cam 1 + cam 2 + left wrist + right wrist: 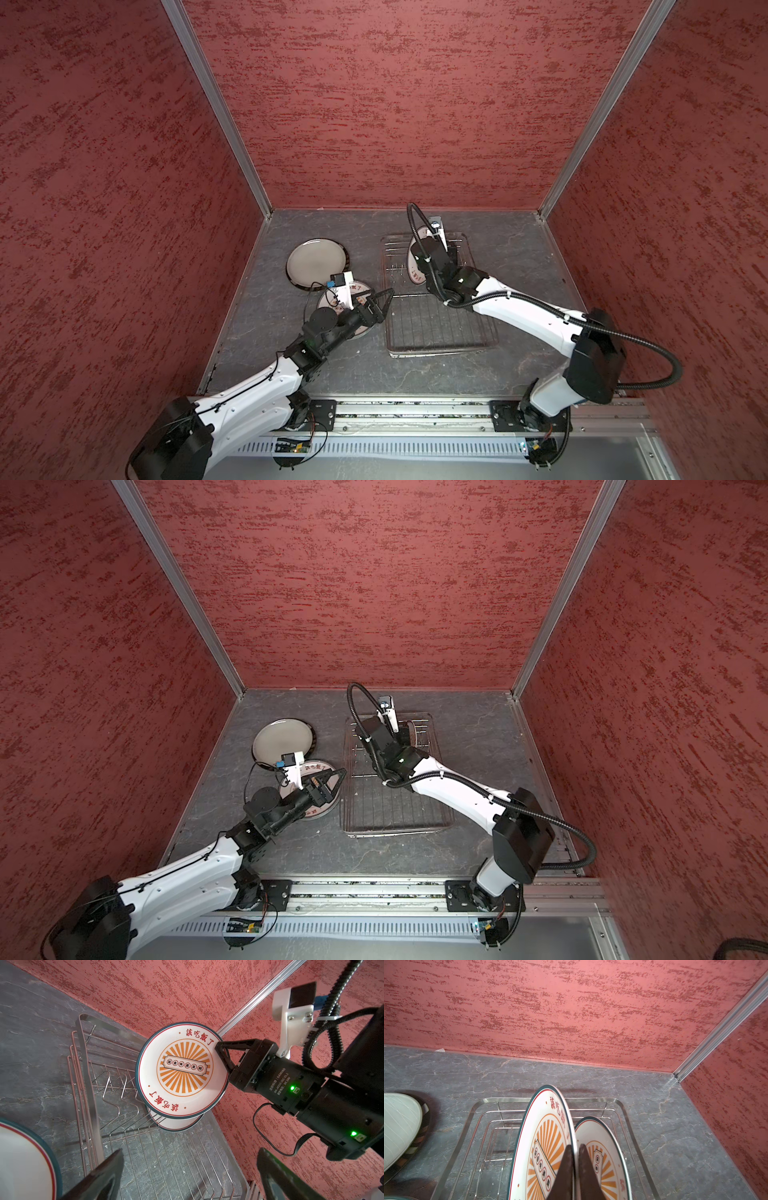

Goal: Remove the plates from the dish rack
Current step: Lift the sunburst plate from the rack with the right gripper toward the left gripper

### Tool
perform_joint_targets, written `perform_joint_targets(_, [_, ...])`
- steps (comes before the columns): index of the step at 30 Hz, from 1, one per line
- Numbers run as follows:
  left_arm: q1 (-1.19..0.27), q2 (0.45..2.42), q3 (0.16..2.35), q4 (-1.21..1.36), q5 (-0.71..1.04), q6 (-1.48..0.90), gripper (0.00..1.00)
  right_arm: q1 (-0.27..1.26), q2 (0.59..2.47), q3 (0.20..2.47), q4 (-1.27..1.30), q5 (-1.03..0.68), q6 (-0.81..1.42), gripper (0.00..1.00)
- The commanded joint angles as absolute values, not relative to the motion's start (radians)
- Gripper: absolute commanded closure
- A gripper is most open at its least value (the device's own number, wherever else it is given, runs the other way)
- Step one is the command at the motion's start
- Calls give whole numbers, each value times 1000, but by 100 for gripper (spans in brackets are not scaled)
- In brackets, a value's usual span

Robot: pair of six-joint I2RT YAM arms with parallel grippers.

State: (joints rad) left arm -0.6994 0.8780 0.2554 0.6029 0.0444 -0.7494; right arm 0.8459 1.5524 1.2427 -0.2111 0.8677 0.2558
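Sunburst plate stands on edge over the far end of the dish rack, with the right gripper pinching its rim. A second sunburst plate sits just beside it, lower, in the rack. I cannot tell whether the held one touches the wires. Left gripper is spread wide, hovering above a third plate that lies flat on the worktop, left of the rack. A large striped plate lies beyond it.
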Motion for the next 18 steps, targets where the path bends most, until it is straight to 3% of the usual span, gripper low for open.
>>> perform_joint_targets(1, [-710,885,225,697,61,-729,1,853,1461,1184,-75,910,231,100])
perform_joint_targets(14, [-709,768,224,624,84,-624,1,839,1081,824,225,576,264,100])
perform_joint_targets(18, [-708,746,224,620,119,-615,0,794,985,693,374,381,296,100])
